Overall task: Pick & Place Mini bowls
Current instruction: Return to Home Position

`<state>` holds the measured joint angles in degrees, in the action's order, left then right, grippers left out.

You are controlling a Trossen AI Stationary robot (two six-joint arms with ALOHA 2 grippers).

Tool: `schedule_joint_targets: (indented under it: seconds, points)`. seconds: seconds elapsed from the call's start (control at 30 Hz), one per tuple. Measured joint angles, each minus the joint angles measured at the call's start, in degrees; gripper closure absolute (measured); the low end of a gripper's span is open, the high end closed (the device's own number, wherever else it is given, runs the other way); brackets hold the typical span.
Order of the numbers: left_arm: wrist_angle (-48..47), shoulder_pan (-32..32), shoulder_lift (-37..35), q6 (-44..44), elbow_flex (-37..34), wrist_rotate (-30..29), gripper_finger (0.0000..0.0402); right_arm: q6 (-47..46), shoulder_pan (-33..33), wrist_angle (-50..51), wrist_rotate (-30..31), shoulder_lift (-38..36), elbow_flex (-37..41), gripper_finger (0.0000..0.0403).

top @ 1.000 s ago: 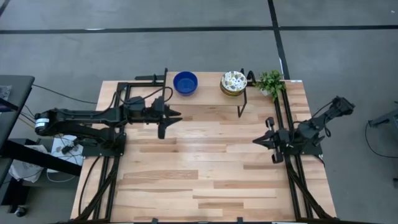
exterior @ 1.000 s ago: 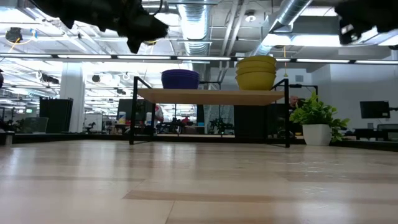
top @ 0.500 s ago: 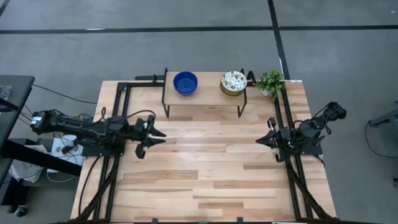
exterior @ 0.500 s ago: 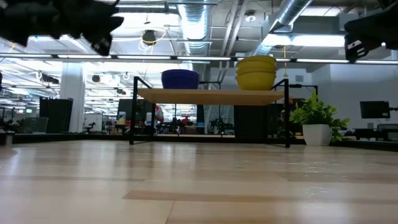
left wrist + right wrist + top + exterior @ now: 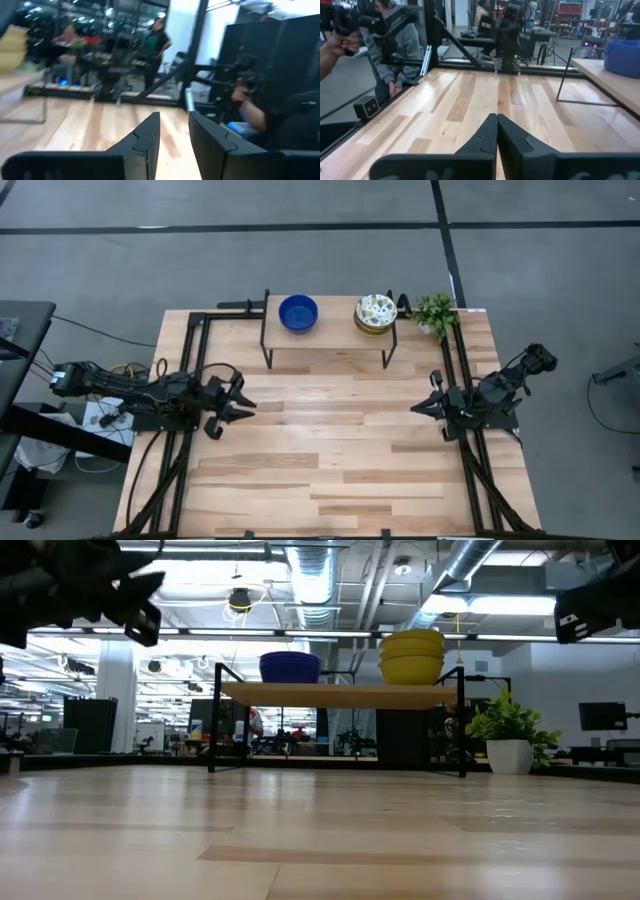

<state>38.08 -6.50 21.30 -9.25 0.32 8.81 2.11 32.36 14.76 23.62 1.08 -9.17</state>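
Left gripper (image 5: 236,402) hangs empty over the bench's (image 5: 330,450) left side, fingers slightly spread; right gripper (image 5: 416,408) sits pressed together at the right. Blue bowls (image 5: 298,313) and patterned bowls (image 5: 375,311) rest on the far shelf (image 5: 330,337) — a careless fold homeward might snag the left-side cables (image 5: 160,475).

My left gripper (image 5: 173,122) holds its fingers (image 5: 145,142) slightly apart above the wooden bench (image 5: 75,120); one person (image 5: 159,36) stands beyond it, another person (image 5: 280,115) is nearer.
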Motion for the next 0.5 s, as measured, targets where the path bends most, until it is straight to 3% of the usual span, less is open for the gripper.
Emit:
schedule_joint_targets:
  seconds: [0.4,0.5]
  points:
    - [0.9,0.0,0.5,1.0,0.0,2.2,0.03,-0.6,0.0,1.5,-0.6,0.0,0.0,0.0402]
    - [0.9,0.0,0.5,0.9,0.0,2.2,0.03,-2.4,0.0,1.0,2.3,0.0,0.0,0.0402]
